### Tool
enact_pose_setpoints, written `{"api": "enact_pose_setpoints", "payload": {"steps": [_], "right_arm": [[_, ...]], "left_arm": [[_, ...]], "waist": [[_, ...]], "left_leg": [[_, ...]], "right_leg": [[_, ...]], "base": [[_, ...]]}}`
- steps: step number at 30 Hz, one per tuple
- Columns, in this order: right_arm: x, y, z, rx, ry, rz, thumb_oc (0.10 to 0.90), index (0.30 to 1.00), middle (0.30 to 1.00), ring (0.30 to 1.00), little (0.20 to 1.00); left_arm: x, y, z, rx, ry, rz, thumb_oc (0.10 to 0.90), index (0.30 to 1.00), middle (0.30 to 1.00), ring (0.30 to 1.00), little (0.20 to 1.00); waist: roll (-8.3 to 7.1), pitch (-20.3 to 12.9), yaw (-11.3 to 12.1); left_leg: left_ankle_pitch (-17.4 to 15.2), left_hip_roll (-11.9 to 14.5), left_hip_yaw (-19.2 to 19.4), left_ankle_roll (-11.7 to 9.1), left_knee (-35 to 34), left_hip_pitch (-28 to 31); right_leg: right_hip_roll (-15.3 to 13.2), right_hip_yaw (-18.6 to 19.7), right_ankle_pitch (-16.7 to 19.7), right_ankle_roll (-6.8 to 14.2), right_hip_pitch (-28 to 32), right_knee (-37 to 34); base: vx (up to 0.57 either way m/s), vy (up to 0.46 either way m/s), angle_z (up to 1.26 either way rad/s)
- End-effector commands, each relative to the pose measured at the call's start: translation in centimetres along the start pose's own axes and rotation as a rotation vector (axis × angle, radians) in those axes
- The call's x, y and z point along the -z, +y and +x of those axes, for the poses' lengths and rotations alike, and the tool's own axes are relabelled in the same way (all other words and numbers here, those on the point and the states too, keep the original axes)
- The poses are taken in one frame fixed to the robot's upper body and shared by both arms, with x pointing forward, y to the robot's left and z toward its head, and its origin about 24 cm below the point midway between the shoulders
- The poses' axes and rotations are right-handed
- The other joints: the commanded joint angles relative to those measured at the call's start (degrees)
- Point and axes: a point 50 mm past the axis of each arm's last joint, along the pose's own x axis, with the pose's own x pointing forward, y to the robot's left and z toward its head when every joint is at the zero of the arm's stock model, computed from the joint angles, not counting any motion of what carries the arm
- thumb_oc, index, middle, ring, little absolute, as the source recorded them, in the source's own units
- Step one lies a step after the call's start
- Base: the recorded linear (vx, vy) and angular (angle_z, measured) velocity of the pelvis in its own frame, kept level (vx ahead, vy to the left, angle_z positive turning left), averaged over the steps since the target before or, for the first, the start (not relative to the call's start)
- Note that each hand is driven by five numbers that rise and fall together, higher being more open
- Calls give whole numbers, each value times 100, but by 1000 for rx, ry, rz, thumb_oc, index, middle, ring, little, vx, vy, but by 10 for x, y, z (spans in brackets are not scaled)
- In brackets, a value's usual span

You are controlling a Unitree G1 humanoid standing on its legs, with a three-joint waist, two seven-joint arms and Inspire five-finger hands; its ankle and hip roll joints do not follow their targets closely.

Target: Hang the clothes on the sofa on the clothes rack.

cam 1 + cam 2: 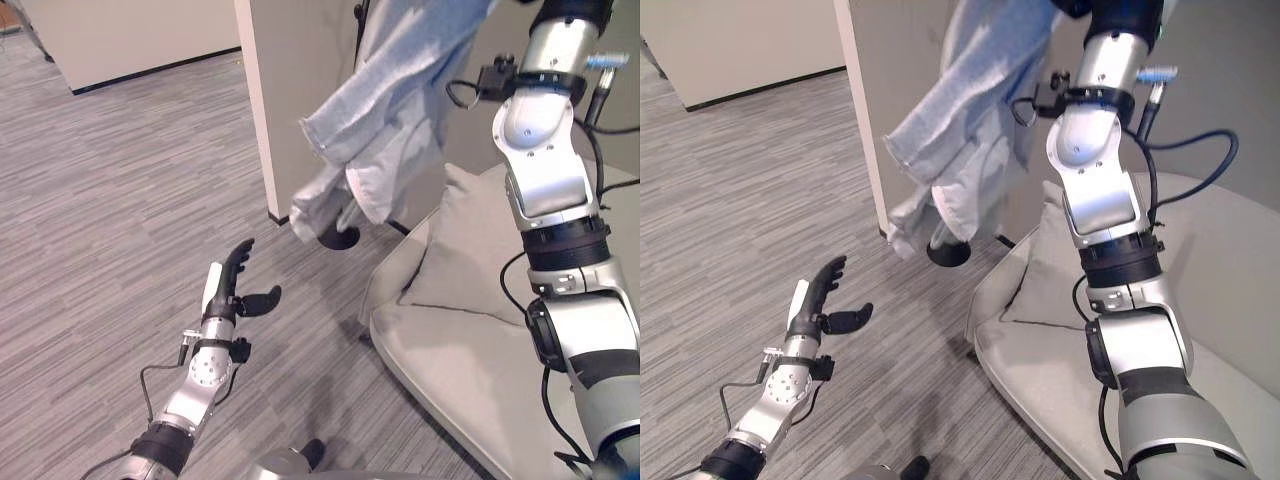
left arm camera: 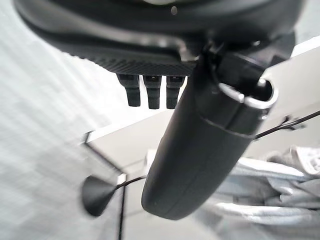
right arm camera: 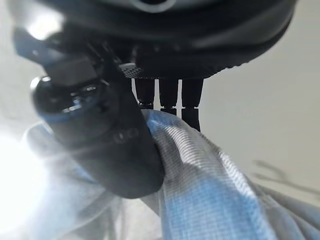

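Your right hand (image 3: 115,150) is raised to the top right of the head views, its thumb and fingers pinched on a pale blue shirt (image 1: 390,120). In the right wrist view the thumb presses into the checked fabric, with the fingers (image 3: 170,95) curled behind it. The shirt hangs in loose folds through the upper middle of the head views, in front of a light beige wall panel (image 1: 290,90). Its lowest hem dangles just above a dark round base (image 1: 338,238) on the floor at the foot of that panel. A thin dark pole (image 1: 360,30) shows near the shirt's top edge; you cannot tell whether the cloth touches it.

At the lower right sits a light grey sofa (image 1: 450,350) with a matching cushion (image 1: 465,260) propped against its back. The right arm rises directly in front of the cushion and hides part of it.

Your left hand (image 1: 232,290) shows at the lower left, over grey striped carpet (image 1: 110,200). Its fingers are straight and spread, the thumb out to the side, holding nothing, well apart from the shirt. A pale wall with a dark skirting crosses the upper left corner.
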Motion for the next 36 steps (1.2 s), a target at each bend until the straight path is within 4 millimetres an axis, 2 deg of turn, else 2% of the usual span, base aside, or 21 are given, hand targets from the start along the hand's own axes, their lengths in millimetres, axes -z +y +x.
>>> {"api": "enact_pose_setpoints", "payload": {"steps": [1, 5, 6, 10, 13, 15, 17, 19, 20, 21, 22, 23, 24, 25, 27, 29, 30, 36], "right_arm": [[-49, 7, 20, 49, -190, 145, 400, 300, 300, 300, 300], [-61, 20, 12, -1, -219, 224, 400, 300, 300, 300, 300], [-71, 27, 7, -39, -252, 253, 400, 300, 300, 300, 300], [-85, 35, -3, -92, -304, 298, 400, 300, 300, 300, 300], [-91, 40, -14, -133, -325, 336, 400, 300, 300, 300, 300], [-94, 47, -19, -154, -318, 367, 400, 300, 300, 300, 300], [-98, 55, -22, -165, -307, 401, 400, 300, 300, 300, 300], [-105, 64, -25, -179, -291, 443, 400, 300, 300, 300, 300], [-107, 67, -25, -182, -284, 458, 400, 300, 300, 300, 300], [-107, 67, -25, -182, -285, 457, 400, 300, 300, 300, 300], [-112, 73, -26, -191, -271, 488, 400, 300, 300, 300, 300], [-114, 76, -27, -199, -267, 496, 400, 300, 300, 300, 300], [-114, 77, -28, -206, -256, 509, 400, 300, 300, 300, 300], [-114, 77, -28, -205, -255, 509, 400, 300, 300, 300, 300], [-115, 81, -34, -245, -247, 542, 400, 300, 300, 300, 300], [-113, 82, -35, -248, -239, 541, 400, 300, 300, 300, 300], [-113, 84, -41, -268, -237, 544, 400, 300, 300, 300, 300], [-99, 79, -48, -267, -218, 493, 400, 300, 300, 300, 300]], "left_arm": [[-39, 11, 19, -54, -278, 137, 800, 900, 900, 900, 900], [-49, 19, 26, -118, -332, 195, 800, 900, 900, 900, 900], [-55, 24, 32, -165, -367, 246, 800, 900, 900, 900, 900], [-65, 30, 39, -242, -426, 343, 800, 900, 900, 900, 900], [-75, 23, 39, -235, -463, 298, 800, 900, 900, 900, 900], [-82, 7, 39, -184, -467, 213, 800, 900, 900, 900, 900], [-92, -21, 40, -70, -443, 33, 800, 900, 900, 900, 900], [-108, -51, 35, 83, -415, -232, 800, 900, 900, 900, 900], [-112, -59, 33, 125, -410, -288, 800, 900, 900, 900, 900], [-112, -59, 33, 127, -410, -290, 800, 900, 900, 900, 900], [-125, -83, 21, 284, -383, -515, 800, 900, 900, 900, 900], [-127, -92, 13, 366, -347, -633, 800, 900, 900, 900, 900], [-132, -99, 4, 447, -336, -708, 800, 900, 900, 900, 900], [-132, -99, 4, 448, -336, -708, 800, 900, 900, 900, 900], [-141, -111, -21, 682, -336, -777, 800, 900, 900, 900, 900], [-143, -111, -24, 709, -344, -781, 800, 900, 900, 900, 900], [-146, -114, -29, 777, -349, -765, 400, 300, 300, 300, 300], [-129, -106, -19, 665, -295, -725, 400, 300, 300, 300, 300]], "waist": [[-418, -1243, -117], [-393, -1222, -155], [-391, -1214, -179], [-369, -1170, -205], [-353, -1145, -217], [-350, -1134, -241], [-337, -1120, -278], [-321, -1087, -319], [-317, -1077, -339], [-315, -1078, -340], [-289, -1032, -380], [-278, -1000, -385], [-258, -988, -403], [-260, -990, -402], [-185, -892, -428], [-182, -873, -424], [-155, -810, -457], [-110, -742, -476]], "left_leg": [[-527, -213, -335, 320, -277, -51], [-529, -198, -337, 324, -277, -27], [-526, -188, -339, 323, -277, -11], [-520, -168, -333, 326, -277, 9], [-527, -153, -316, 340, -277, 13], [-523, -154, -308, 346, -277, 16], [-507, -158, -308, 351, -277, 5], [-493, -165, -309, 357, -277, 6], [-487, -169, -313, 358, -277, -6], [-486, -169, -315, 358, -277, -10], [-483, -173, -299, 371, -277, -23], [-501, -167, -277, 380, -277, -15], [-487, -169, -276, 389, -277, -39], [-488, -169, -275, 389, -277, -40], [-496, -162, -230, 422, -277, -48], [-501, -158, -213, 427, -277, -42], [-517, -151, -172, 439, -277, -22], [-545, -151, -106, 468, -277, 18]], "right_leg": [[-497, 318, -801, 148, 468, 65], [-482, 404, -782, 125, 458, 65], [-477, 432, -770, 115, 457, 65], [-468, 492, -742, 115, 450, 65], [-468, 529, -724, 115, 437, 65], [-467, 555, -720, 116, 431, 65], [-471, 577, -707, 112, 421, 65], [-471, 599, -695, 110, 425, 65], [-469, 602, -689, 110, 417, 65], [-469, 600, -688, 110, 413, 65], [-468, 644, -664, 104, 391, 65], [-465, 670, -661, 96, 391, 65], [-466, 675, -630, 101, 369, 65], [-466, 677, -630, 100, 367, 65], [-454, 738, -593, 97, 334, 65], [-454, 762, -584, 95, 334, 65], [-455, 806, -563, 102, 335, 65], [-478, 866, -553, 112, 345, 65]], "base": [[-8, -5, -8], [7, -5, -5], [4, -9, -6], [14, -7, -4], [13, 1, -2], [0, 0, 0], [11, -5, -4], [0, 0, 0], [0, 0, 0], [0, 0, 0], [0, 0, 0], [-25, -3, -3], [-12, -2, -4], [-25, -1, -4], [-31, -9, -10], [-26, -8, -14], [-22, -13, -9], [-5, -3, -4]]}}
